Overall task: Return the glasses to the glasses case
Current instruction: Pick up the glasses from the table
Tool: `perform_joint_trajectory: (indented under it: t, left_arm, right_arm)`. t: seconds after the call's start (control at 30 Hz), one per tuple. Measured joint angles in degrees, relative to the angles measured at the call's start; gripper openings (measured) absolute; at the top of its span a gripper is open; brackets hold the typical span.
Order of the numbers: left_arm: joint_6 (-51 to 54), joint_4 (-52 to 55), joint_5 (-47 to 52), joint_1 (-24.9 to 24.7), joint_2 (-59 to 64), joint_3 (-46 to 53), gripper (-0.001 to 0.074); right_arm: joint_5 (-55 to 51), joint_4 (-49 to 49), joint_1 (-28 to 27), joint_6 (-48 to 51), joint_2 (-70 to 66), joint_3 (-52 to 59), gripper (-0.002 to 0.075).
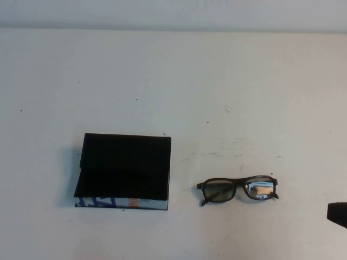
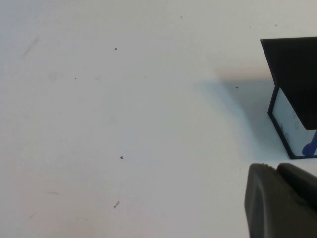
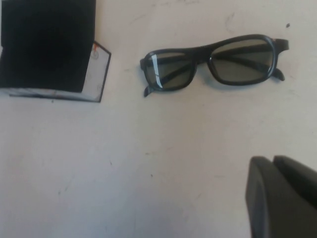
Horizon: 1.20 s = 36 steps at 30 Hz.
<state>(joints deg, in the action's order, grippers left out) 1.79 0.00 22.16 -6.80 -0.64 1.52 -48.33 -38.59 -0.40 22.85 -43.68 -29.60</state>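
Two grippers show only in part. The right gripper [image 1: 337,214] appears in the high view as a dark block at the right edge of the frame, well above the surface [image 1: 173,81], near the robot's side and off to the right of the glasses [image 1: 237,189]. Its wrist view shows only a dark piece of it in the corner, so I cannot tell how far its fingers stand apart; nothing is seen held in them. The left gripper [image 2: 282,201] is out of the high view altogether. Its own wrist view shows a dark rounded piece of it over bare surface, with a corner of the glasses case [image 2: 294,94] close by. Its fingers likewise cannot be judged, and nothing is seen in them.

Moving outward, the glasses lie on the surface, right of centre, apart from both grippers. They lie flat, lenses up, with the temples folded behind the lenses, which reflect light. The glasses case sits to their left, with a clear strip of bare surface between the two. It is a flat black box, and its printed blue, white and orange edge faces the robot. The black lid looks slightly raised at the left side. The pale surface bears small specks and faint scuffs.
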Motion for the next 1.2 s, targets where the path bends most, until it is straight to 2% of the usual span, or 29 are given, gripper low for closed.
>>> perform_joint_trajectory:
  t: [0.13,0.23,0.37,0.5,0.6,0.7,0.83,0.97,1.2]
  left_arm:
    - [0.0,0.0,0.0,0.0,0.0,0.0,-0.0004]
    - [0.0,0.0,0.0,0.0,0.0,0.0,-0.0004]
    - [0.0,0.0,0.0,0.0,0.0,0.0,-0.0004]
    - [0.0,0.0,0.0,0.0,0.0,0.0,-0.0004]
    - [0.0,0.0,0.0,0.0,0.0,0.0,-0.0004]
    - [0.0,0.0,0.0,0.0,0.0,0.0,-0.0004]
    - [0.0,0.0,0.0,0.0,0.0,0.0,-0.0004]
    - [0.0,0.0,0.0,0.0,0.0,0.0,-0.0004]
    - [0.0,0.0,0.0,0.0,0.0,0.0,-0.0004]
  right_arm:
    - [-2.0,0.1,0.0,5.9,-5.2,-2.6,-0.0011]
    - [-2.2,1.3,2.7,10.6,-9.0,-5.4,-0.0011]
    - [-1.1,5.9,11.7,13.8,-15.2,-10.5,-0.0011]
    - [-0.5,14.4,21.6,13.8,-23.1,-16.5,-0.0011]
    - [-0.4,21.4,27.1,13.8,-28.9,-21.3,-0.0011]
    - [-0.4,27.6,30.1,15.0,-34.4,-25.4,-0.0011]
    - [-2.0,30.2,30.7,21.9,-41.6,-30.0,0.0006]
    - [-4.5,30.2,30.7,30.6,-47.6,-33.6,0.0083]
    - [-6.4,32.6,29.3,38.5,-54.6,-40.4,0.0318]
